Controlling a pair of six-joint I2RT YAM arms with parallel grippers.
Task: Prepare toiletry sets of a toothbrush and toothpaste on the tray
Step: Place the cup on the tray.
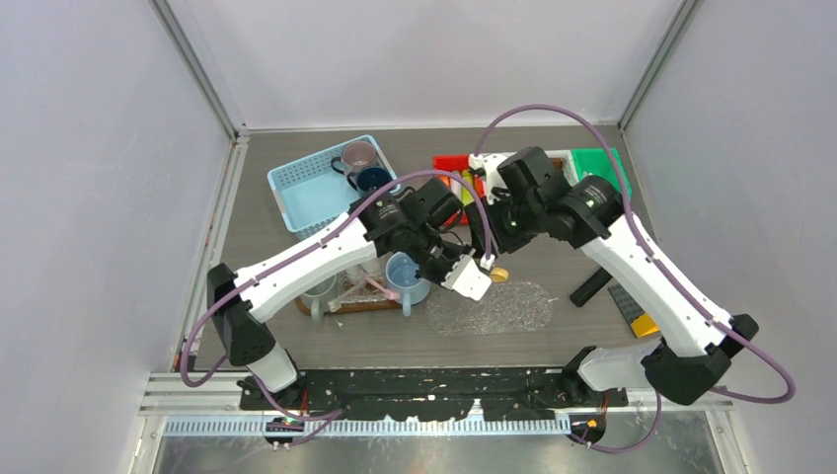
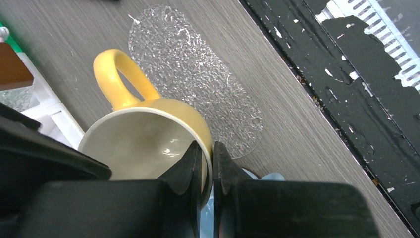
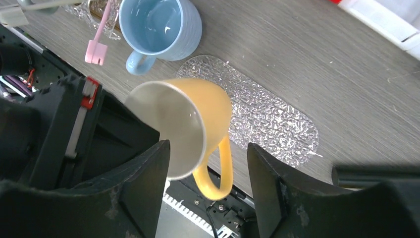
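Step in hand, judged: passing the yellow mug (image 3: 190, 116) between arms. It hangs tilted at the centre of the right wrist view, off the desk (image 3: 322, 59).

Left gripper (image 2: 207, 154): jaws closed on the mug's rim, one inside and one outside.

Right gripper (image 3: 208, 148): jaws partly open, straddling body and handle; no contact visible.

Next move calls for a square right-hand grip before the left lets go, then placement on the tray (image 1: 367, 307).

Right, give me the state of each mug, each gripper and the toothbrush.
Yellow mug, tilted, empty, held in the air by its rim.
Left gripper, shut on the yellow mug's rim.
Right gripper, open, straddling the yellow mug.
Light blue mug, upright, empty.
Pink toothbrush, standing tilted in a clear cup beside it.
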